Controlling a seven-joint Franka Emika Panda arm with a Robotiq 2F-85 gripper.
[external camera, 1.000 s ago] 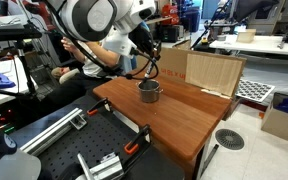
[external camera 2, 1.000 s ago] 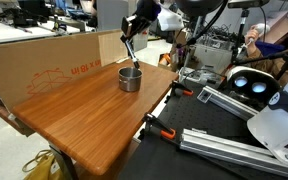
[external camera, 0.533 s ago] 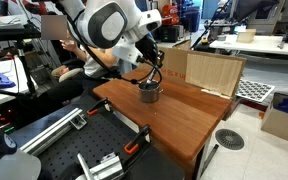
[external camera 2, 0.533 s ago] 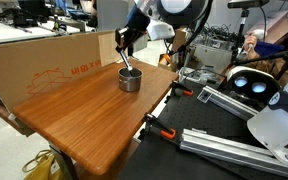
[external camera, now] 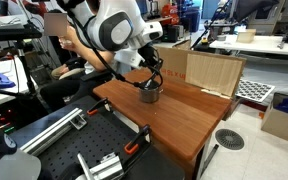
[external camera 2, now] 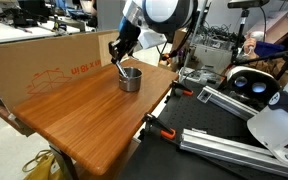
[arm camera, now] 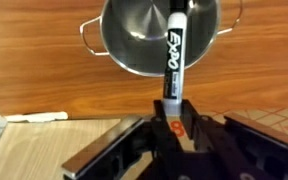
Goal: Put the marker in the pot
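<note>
The steel pot (arm camera: 159,35) stands on the wooden table; it also shows in both exterior views (external camera: 151,93) (external camera 2: 130,78). My gripper (arm camera: 171,108) is shut on the black marker (arm camera: 173,50), which sticks out from the jaws with its far end over the pot's opening. In an exterior view the gripper (external camera 2: 120,52) hangs just above the pot's rim, and in another exterior view (external camera: 152,70) it sits right above the pot. The marker can be made out in an exterior view.
Brown cardboard boxes (external camera: 212,70) (external camera 2: 44,62) stand along the table's back edge behind the pot. The wooden table (external camera 2: 94,115) extends toward the camera. Metal rails and clamps (external camera 2: 219,100) lie beside the table.
The arm has swung and lowered so the gripper, holding the marker, now sits closer over the pot. The pot has not moved.
</note>
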